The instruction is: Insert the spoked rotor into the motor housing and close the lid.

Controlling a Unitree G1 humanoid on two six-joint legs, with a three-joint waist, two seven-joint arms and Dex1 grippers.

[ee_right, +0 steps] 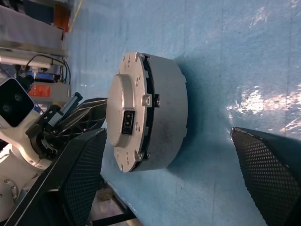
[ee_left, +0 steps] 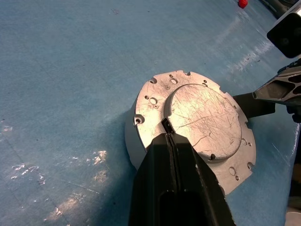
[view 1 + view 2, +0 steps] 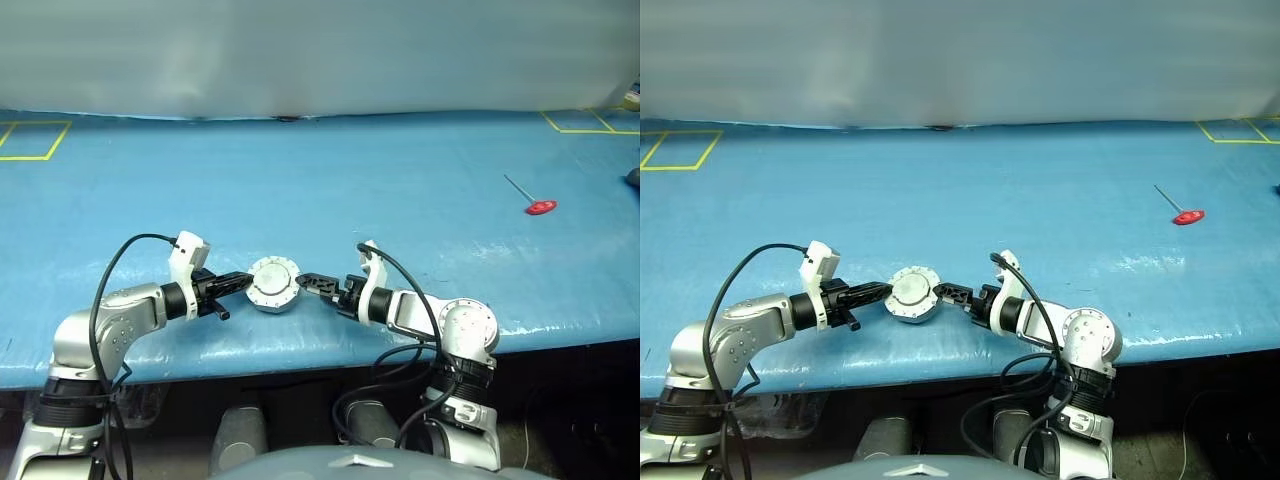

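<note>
The blue counter [image 3: 400, 180] carries the housing [image 1: 164, 122] near its front edge, between the two arms. The lid [image 3: 272, 281] lies flat over the housing, its smooth silver face with the raised centre circle turned up, so the cup looks shut; the coils are covered, and I cannot tell whether the rotor sits inside. A small red-handled tool [image 3: 540, 207] lies well apart on the robot's right.

The left end effector [image 3: 240, 281] has its fingers pressed together, tips resting on the lid's top at the rim of the raised circle. The right end effector [image 3: 312, 284] stands with its fingers wide apart, just beside the housing's wall on the other side, holding nothing.

The step in hand looks like seating the lid fully. To do it well, I judge the left tips should press straight down rather than sideways, so the housing does not skid on the cloth. The right fingers could bracket the wall to steady it. Check the seam runs even all round before letting go.
</note>
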